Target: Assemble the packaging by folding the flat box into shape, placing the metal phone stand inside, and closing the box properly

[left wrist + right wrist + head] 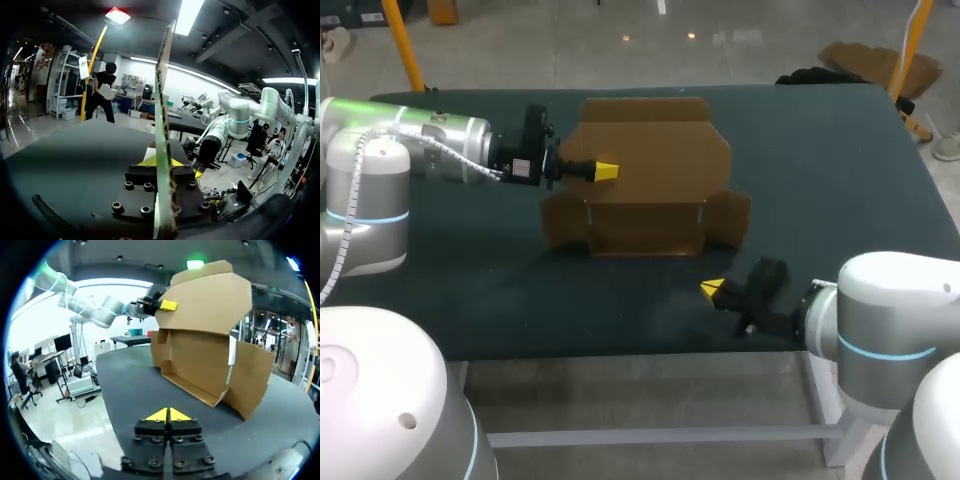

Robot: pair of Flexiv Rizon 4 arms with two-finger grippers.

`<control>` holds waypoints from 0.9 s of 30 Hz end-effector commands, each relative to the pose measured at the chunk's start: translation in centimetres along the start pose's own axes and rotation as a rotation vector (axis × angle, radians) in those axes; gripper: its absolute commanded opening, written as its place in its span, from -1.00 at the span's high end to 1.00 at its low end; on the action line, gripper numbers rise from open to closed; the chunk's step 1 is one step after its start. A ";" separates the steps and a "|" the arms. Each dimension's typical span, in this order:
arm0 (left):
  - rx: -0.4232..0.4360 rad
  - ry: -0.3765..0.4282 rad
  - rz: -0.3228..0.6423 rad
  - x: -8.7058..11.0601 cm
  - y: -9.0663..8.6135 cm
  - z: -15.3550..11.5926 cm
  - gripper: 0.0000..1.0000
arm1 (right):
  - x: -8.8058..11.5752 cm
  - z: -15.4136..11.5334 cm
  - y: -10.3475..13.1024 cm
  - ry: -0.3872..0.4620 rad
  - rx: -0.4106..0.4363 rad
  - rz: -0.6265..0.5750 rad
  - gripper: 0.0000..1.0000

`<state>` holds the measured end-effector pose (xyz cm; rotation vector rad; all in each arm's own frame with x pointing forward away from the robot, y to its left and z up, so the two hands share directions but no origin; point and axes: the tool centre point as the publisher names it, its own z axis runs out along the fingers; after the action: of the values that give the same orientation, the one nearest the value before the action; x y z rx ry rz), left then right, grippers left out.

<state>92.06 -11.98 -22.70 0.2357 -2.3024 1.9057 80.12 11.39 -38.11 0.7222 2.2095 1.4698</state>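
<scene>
The cardboard box (650, 200) is sitting half-formed on the table (840, 200); the left gripper (605, 171) is pinching its lid panel (645, 125), the right gripper (712, 289) is moving closed, empty; no phone stand is showing, so loading and closing are pending

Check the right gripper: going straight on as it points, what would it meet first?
Probably the cardboard box: in the right wrist view the shut right gripper points across bare table toward its nearest side flap. The head view hints it might pass just in front, so unsure.
</scene>
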 end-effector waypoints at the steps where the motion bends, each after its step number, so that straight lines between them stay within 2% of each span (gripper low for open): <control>1: -0.001 0.000 0.000 -0.1 0.3 0.0 1.00 | -0.6 -2.6 -0.5 0.110 -0.007 -0.019 1.00; 5: -0.001 0.000 0.000 -0.1 0.3 0.0 1.00 | -0.9 -3.5 -0.8 0.124 0.008 -0.044 1.00; 9: -0.001 0.000 0.000 -0.1 0.3 0.0 1.00 | -1.8 -4.1 -1.1 0.145 0.011 -0.051 0.91; 11: -0.001 0.000 0.000 -0.1 0.3 0.0 1.00 | -2.3 -4.4 -1.2 0.168 0.007 -0.058 0.81; 13: -0.001 0.000 0.000 -0.1 0.3 0.0 1.00 | -2.8 -4.8 -1.4 0.178 0.001 -0.057 0.55; 15: -0.001 0.000 0.000 -0.1 0.3 0.0 1.00 | -3.4 -5.0 -1.5 0.184 0.001 -0.058 0.43; 24: -0.001 0.000 0.000 -0.1 0.3 0.0 1.00 | -5.7 -5.6 -1.5 0.184 0.018 -0.079 0.29; 27: -0.001 0.000 0.000 -0.1 0.3 0.0 1.00 | -6.6 -5.8 -1.5 0.182 0.018 -0.089 0.16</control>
<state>92.05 -11.98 -22.70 0.2359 -2.3025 1.9056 81.41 3.37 -37.33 0.5384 2.3247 1.4897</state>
